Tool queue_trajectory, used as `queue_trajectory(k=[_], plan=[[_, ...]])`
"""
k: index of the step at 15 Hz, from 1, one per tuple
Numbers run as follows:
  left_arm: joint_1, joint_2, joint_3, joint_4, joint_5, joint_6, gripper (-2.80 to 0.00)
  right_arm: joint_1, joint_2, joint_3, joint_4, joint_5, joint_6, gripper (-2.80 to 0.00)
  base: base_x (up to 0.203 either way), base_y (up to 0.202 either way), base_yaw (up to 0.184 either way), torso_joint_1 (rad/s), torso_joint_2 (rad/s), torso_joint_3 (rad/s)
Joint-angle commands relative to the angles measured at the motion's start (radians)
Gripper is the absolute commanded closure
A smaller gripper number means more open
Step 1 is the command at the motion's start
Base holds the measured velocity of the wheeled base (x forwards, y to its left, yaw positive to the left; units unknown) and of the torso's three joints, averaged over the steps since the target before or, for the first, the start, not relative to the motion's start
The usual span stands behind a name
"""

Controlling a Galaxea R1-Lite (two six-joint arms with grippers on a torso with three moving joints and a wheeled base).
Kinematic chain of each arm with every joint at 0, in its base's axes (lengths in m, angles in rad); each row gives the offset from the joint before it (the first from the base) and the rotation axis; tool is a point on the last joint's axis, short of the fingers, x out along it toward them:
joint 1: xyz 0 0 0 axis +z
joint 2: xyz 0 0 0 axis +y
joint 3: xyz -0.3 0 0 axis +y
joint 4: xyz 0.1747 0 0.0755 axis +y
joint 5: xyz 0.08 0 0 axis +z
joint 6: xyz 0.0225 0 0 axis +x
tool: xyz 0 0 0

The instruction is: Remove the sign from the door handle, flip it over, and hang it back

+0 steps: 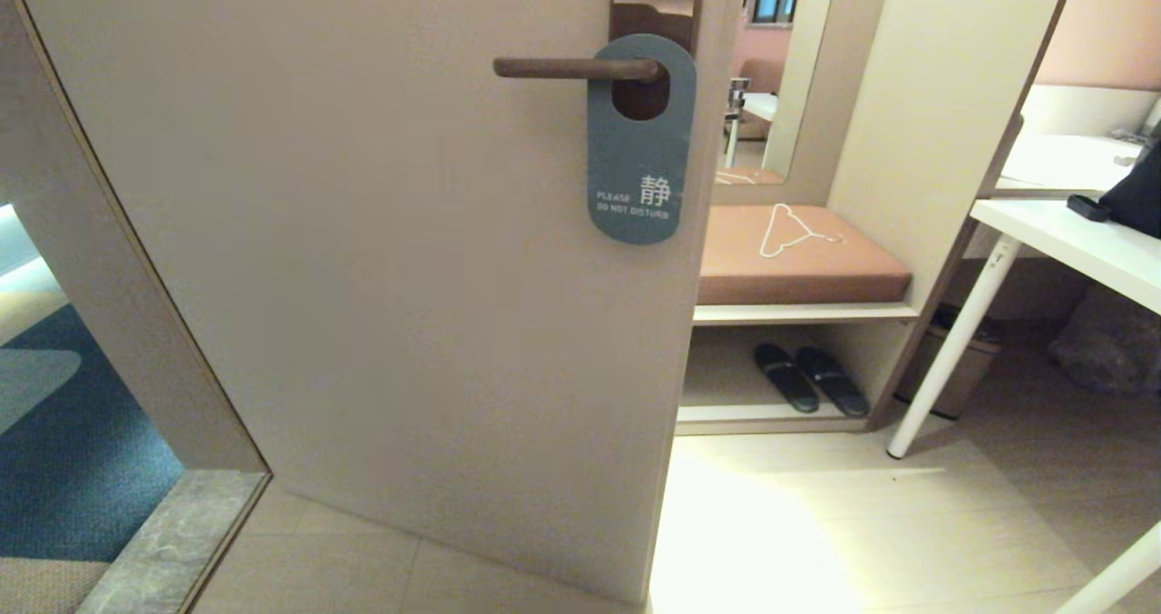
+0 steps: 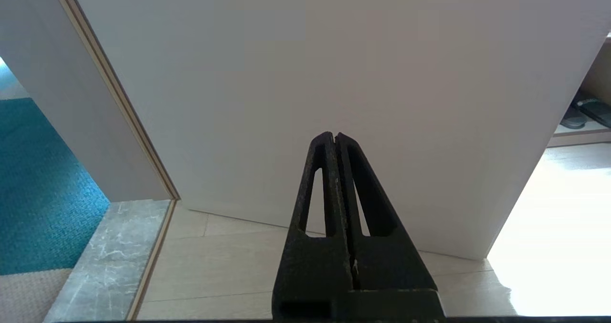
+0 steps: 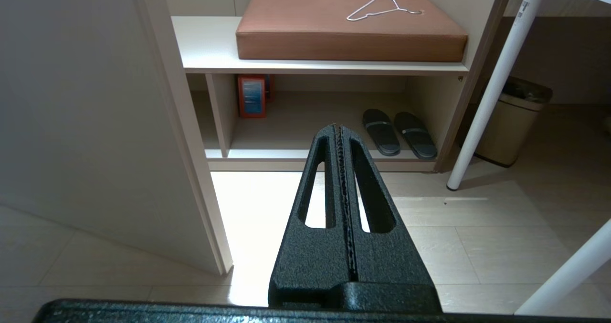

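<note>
- Task progress: every step is complete. The flat, slate-blue, round-ended door sign (image 1: 640, 142) hangs on the slim, straight, bronze-brown metal door handle (image 1: 576, 68). Removal, turning over and re-hanging are all done.
- Sign location: the large hole near the top of the sign is threaded over the inner end of the door handle, next to the tall bronze backplate (image 1: 655, 2). The sign hangs straight down against the pale door panel (image 1: 390, 260), close to the door's free edge.
- Sign appearance: the blue face points outward. It carries a white character and white text reading "PLEASE DO NOT DISTURB" near the lower end. The reverse face is hidden, so its colour and wording cannot be confirmed.
- Handle condition: the lever is level and projects away from the sign toward the door's hinge side. The sign must slide along this length to come off.
- Left gripper (image 2: 335, 136): jaws pressed together, holding nothing. It faces the lower part of the door panel, well below the door handle as far as the wrist view indicates.
- Right gripper (image 3: 340, 127): jaws pressed together, holding nothing. It faces the open shelf unit with the brown cushion (image 3: 351, 27) and the dark slippers (image 3: 398, 132), away from the sign.
- Neither arm appears in the head view, so both are judged to be low and withdrawn.
</note>
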Motion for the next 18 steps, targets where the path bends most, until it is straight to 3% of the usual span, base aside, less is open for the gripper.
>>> queue_trajectory(k=[1, 18], plan=[[0.000, 0.002, 0.000, 0.000, 0.000, -0.001, 0.00, 0.000, 0.000, 0.000, -0.001, 0.000, 0.001, 0.00, 0.000, 0.000, 0.000, 0.000, 0.00, 0.000], [0.000, 0.002, 0.000, 0.000, 0.000, -0.001, 0.00, 0.000, 0.000, 0.000, -0.002, 0.003, -0.009, 0.00, 0.000, 0.000, 0.000, 0.000, 0.00, 0.000]])
